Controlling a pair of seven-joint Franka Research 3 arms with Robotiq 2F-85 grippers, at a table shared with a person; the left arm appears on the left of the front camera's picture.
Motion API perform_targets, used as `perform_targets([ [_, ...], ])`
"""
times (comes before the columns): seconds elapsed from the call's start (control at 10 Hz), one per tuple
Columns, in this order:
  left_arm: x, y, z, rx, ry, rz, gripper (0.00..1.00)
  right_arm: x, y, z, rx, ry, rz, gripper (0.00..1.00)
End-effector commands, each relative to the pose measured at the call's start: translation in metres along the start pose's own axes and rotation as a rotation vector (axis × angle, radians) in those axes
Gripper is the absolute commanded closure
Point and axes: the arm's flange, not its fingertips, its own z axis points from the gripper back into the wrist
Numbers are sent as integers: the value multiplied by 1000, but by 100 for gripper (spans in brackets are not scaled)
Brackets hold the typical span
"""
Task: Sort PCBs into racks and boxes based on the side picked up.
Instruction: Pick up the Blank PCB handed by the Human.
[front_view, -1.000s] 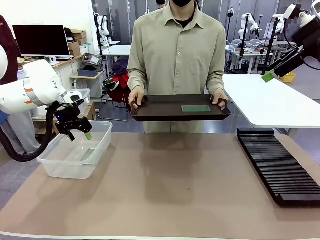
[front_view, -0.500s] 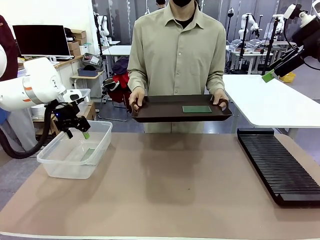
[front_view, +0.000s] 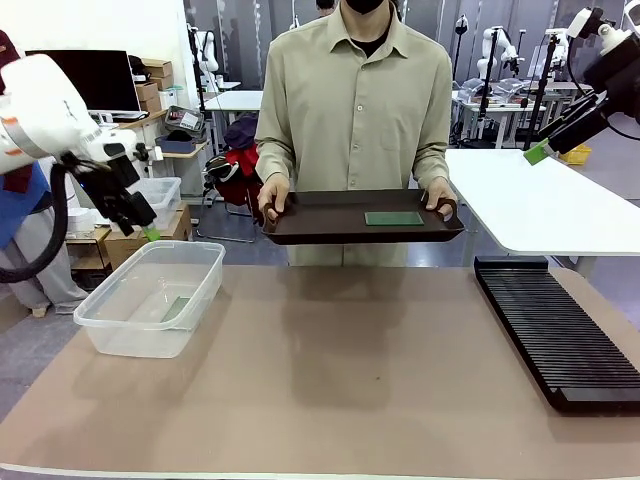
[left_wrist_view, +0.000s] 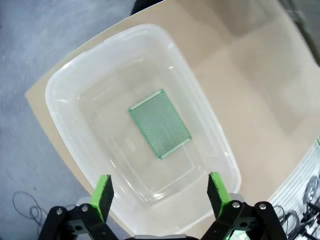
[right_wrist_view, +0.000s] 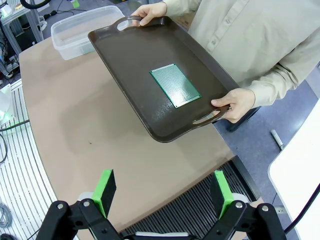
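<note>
Hovering above the clear tub (front_view: 128, 340), the left tool (left_wrist_view: 160, 187) has its green-padded fingers apart and nothing between them. Tub sits on the tabletop (front_view: 350, 390) at the robot's left, near the edge. One green board (left_wrist_view: 160, 124) lies flat on the tub's floor, roughly in the middle, clear of the walls, set in line with the tub's sides.

Right tool (right_wrist_view: 162, 192) is raised high at the robot's right, fingers apart, empty, well above the tabletop. Its camera looks down on a dark brown tray (right_wrist_view: 125, 55) that a person holds level over the far edge of the tabletop, one hand (right_wrist_view: 150, 10) at each handle cut-out, the other hand (right_wrist_view: 235, 102) at the opposite end. A second green board (right_wrist_view: 175, 85) lies flat on the tray, slightly toward one end, not touching the rim.

Long black rack (front_view: 560, 330) lies on the tabletop at the robot's right, slots running across it, no board in any slot that can be seen. Both tools are well apart from the tray and the rack.
</note>
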Motion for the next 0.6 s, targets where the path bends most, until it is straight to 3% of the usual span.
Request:
perform_targets([
  [0.0, -6, 2, 31, -70, -43, -87, 0, -3, 0, -1, 13, -1, 15, 0],
  [0.3, -4, -3, 68, -70, -83, -169, 0, -3, 0, -1, 13, -1, 15, 0],
  [0.5, -4, -6, 67, -35, -65, -134, 0, -3, 0, -1, 13, -1, 15, 0],
])
